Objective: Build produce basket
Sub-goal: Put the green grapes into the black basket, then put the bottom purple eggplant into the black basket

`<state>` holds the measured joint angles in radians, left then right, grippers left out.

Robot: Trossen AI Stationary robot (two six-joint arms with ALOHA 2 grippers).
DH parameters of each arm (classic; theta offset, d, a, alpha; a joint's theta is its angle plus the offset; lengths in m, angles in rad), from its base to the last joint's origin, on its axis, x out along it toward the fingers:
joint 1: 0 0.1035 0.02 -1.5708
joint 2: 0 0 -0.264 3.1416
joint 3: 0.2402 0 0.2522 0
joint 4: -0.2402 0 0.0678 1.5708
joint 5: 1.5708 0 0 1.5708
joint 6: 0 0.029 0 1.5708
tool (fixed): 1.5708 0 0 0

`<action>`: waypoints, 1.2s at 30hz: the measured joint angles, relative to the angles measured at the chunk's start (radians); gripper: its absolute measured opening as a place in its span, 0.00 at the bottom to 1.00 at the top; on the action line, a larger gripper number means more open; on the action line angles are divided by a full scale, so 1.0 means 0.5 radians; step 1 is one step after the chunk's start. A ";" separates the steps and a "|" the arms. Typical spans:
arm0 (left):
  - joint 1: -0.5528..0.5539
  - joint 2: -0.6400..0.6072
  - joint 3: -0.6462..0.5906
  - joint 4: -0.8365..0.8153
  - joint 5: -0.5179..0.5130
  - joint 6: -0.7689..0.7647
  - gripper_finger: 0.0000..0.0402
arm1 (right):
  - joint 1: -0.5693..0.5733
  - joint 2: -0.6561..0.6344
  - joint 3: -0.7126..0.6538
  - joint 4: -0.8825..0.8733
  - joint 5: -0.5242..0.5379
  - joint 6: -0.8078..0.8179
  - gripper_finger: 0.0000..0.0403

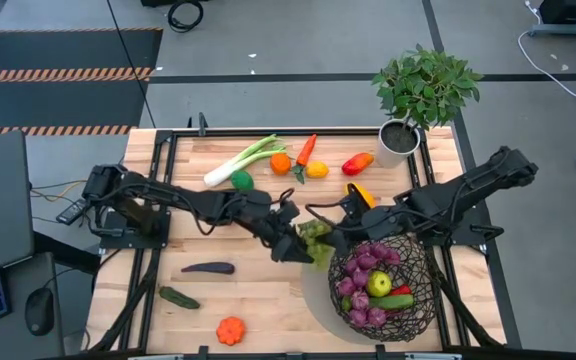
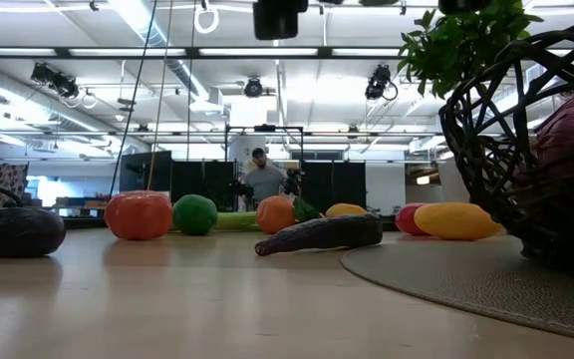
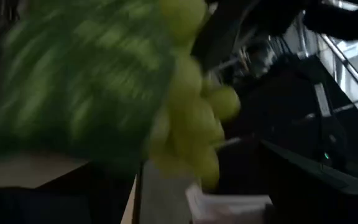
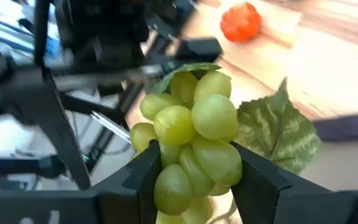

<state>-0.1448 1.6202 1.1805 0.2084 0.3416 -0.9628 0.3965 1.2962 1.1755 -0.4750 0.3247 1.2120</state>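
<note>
Round dark woven-wire basket at 5 o'clock on worktop, partly filled: red onions, green apple, cucumber, red pepper. Right gripper clamped on green grape bunch beside rim; left gripper wide, letting go. Leek, carrot, eggplant, pumpkin outstanding.

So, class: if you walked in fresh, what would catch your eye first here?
Mid-table, the right pincer is closed on a bunch of green grapes with a leaf, and the left pincer sits beside it. Just right of them stands the wire basket, already holding purple and green produce.
</note>
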 joint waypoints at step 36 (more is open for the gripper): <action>0.033 0.002 -0.002 -0.322 0.121 -0.095 0.78 | 0.389 -0.127 0.000 -1.620 -0.953 0.258 0.81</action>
<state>-0.1284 1.6211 1.1793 0.0475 0.4023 -1.0103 0.5911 1.2326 1.1755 -1.2847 -0.1519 1.3408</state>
